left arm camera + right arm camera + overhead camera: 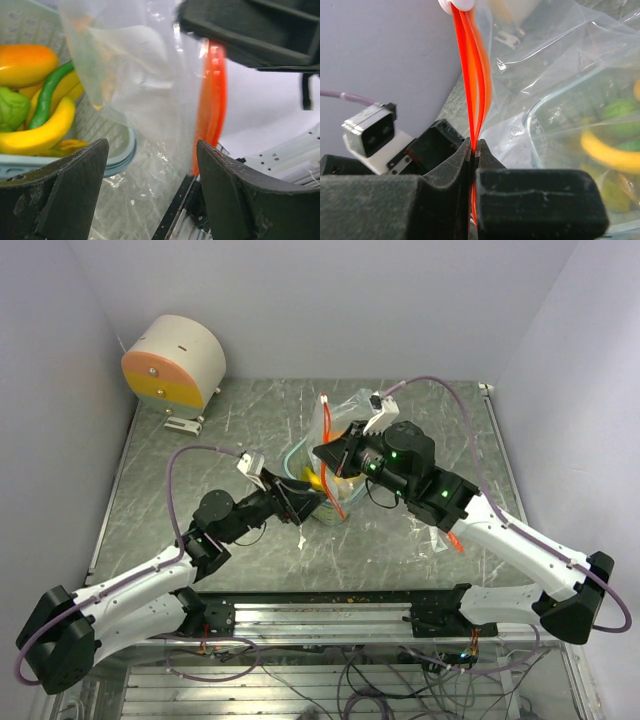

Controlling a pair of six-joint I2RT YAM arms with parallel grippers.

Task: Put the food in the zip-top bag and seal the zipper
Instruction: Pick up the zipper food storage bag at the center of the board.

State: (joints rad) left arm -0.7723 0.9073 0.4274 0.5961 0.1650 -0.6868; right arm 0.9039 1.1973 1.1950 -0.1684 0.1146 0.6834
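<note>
Grey marbled desk [230, 440], frame centre: right claw [472, 150] clamps the red-orange zipper strip [475, 75] of the clear crinkly bag [145, 75], holding it up — left claw [152, 150] gapes beside it; toy produce [45, 132] lies in the teal slotted basket [117, 155].

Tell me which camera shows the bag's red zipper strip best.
The right wrist view: the zipper runs large and sharp from the right gripper, shut on it, up to the pale slider. The left wrist view shows one curved stretch; the top view only thin red slivers.
</note>
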